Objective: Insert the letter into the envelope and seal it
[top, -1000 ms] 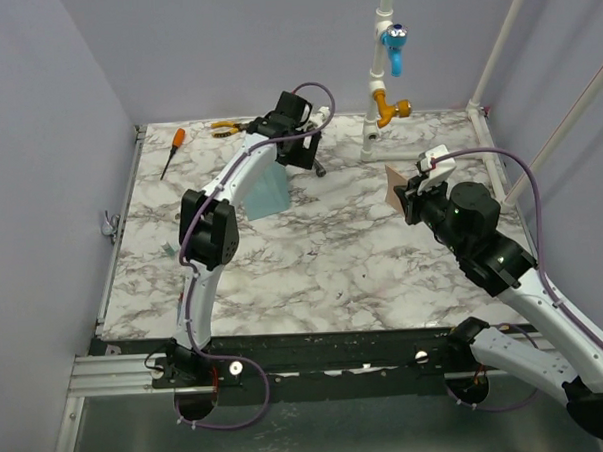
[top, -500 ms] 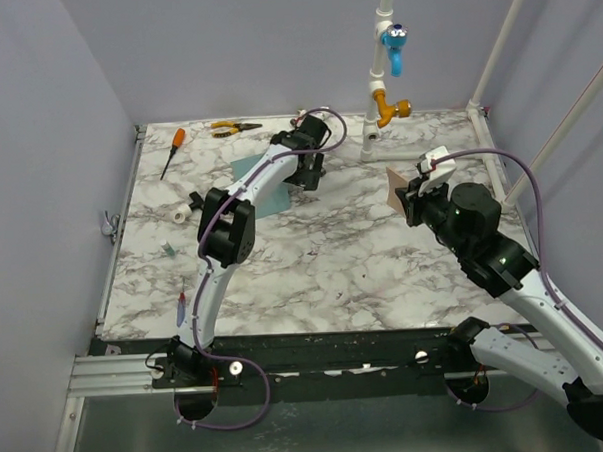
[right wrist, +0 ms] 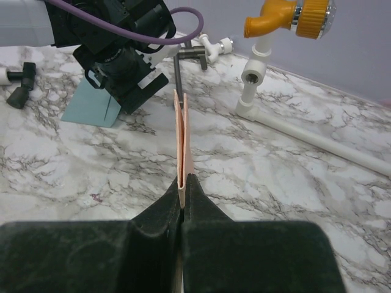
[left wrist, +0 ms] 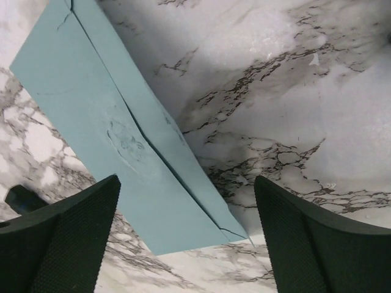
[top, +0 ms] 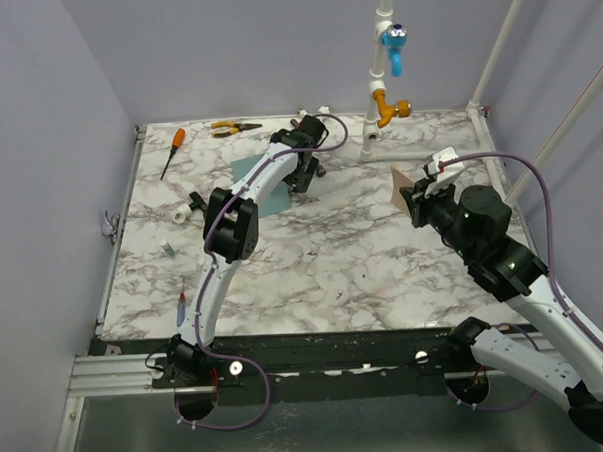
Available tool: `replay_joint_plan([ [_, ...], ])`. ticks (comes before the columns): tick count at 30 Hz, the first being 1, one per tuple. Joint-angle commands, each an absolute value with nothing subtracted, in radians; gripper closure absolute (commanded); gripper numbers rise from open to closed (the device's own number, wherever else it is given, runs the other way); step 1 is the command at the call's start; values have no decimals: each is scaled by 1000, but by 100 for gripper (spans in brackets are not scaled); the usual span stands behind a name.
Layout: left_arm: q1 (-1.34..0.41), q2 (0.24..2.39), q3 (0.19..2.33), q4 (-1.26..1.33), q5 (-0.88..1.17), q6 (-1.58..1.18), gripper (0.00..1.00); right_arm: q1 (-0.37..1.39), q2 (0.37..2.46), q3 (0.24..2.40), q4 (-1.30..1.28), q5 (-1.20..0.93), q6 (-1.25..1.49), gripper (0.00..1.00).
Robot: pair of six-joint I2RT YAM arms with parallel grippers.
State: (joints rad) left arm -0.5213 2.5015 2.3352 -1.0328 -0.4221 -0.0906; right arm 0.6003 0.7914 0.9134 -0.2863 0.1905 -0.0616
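Note:
The teal-blue envelope (left wrist: 116,134) lies flat on the marble table at the back, also in the top view (top: 258,184) and the right wrist view (right wrist: 91,107). My left gripper (left wrist: 186,244) hovers open just above its near corner, one finger on each side, touching nothing; the top view shows it (top: 301,176) at the envelope's right end. The peach letter (right wrist: 181,137), folded, stands edge-on in my right gripper (right wrist: 184,183), which is shut on its lower edge. In the top view the letter (top: 399,186) is held above the table at the right.
An orange-handled screwdriver (top: 173,150) and pliers (top: 232,128) lie at the back left. A white pipe stand with a blue and an orange valve (top: 381,92) rises at the back centre. Small loose parts (top: 188,209) sit left of the left arm.
The left arm has dropped from a raised pose down to the envelope's right end, jaws still open. The right arm has shifted slightly with the letter in its grip.

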Motion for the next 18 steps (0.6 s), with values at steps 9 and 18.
replay_joint_plan([
  [9,-503,2504,2344,-1058,-389,29,93,597,731,962,-304,178,-101,99],
  [18,-484,2433,2230,-1068,-303,-43,100,597,727,963,-314,166,-92,99],
])
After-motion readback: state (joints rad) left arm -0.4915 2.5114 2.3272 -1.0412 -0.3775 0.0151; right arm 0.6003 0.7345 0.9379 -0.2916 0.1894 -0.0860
